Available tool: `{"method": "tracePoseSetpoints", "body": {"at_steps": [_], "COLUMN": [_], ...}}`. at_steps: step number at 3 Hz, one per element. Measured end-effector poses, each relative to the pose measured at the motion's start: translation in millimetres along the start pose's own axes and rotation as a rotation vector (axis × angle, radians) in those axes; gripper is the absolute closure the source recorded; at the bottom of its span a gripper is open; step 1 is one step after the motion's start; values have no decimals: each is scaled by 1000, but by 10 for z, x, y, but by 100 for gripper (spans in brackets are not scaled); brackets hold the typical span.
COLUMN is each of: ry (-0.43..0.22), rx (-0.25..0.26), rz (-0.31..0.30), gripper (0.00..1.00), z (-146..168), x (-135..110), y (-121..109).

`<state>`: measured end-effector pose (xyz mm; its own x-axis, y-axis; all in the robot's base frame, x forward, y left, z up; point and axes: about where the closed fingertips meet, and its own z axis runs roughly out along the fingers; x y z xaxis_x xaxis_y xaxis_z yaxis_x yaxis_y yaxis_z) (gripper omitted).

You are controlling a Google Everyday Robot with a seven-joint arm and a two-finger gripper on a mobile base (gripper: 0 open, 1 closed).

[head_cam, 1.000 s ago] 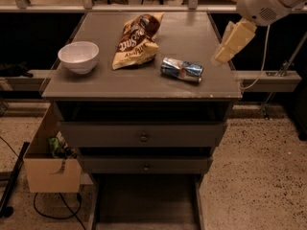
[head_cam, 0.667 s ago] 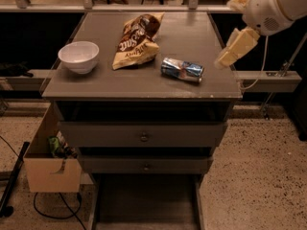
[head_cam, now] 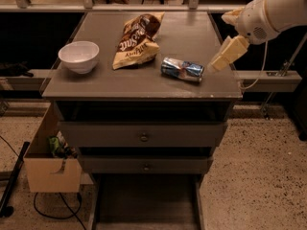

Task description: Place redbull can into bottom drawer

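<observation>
The redbull can (head_cam: 182, 69) lies on its side on the grey cabinet top (head_cam: 144, 85), right of the middle, blue and silver. My gripper (head_cam: 221, 61) hangs at the top's right edge, a short way right of the can and apart from it, fingers pointing down-left. The bottom drawer (head_cam: 144, 205) is pulled out below the two upper drawers, showing its dark flat floor at the frame's lower edge.
A brown-and-yellow chip bag (head_cam: 136, 40) lies left of the can, a white bowl (head_cam: 78, 56) further left. The two upper drawers (head_cam: 143, 137) have small round knobs. A cardboard box (head_cam: 50, 164) stands on the floor at the left.
My arm has moved down and slightly left, bringing the gripper lower and nearer the can. The can, bag and bowl have not moved.
</observation>
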<state>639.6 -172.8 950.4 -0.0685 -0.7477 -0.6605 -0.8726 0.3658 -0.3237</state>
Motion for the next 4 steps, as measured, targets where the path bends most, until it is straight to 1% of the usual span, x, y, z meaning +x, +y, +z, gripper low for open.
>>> {"method": "tracePoseSetpoints", "body": {"at_steps": [1, 2, 3, 4], "ry": [18, 22, 36, 38], "rx": [-20, -75, -137, -157], "rz": [-25, -34, -32, -8], "gripper": [0, 0, 0, 0], "z": [141, 385, 661, 765], "x": [-109, -175, -128, -29], "y": [161, 356, 524, 488]}}
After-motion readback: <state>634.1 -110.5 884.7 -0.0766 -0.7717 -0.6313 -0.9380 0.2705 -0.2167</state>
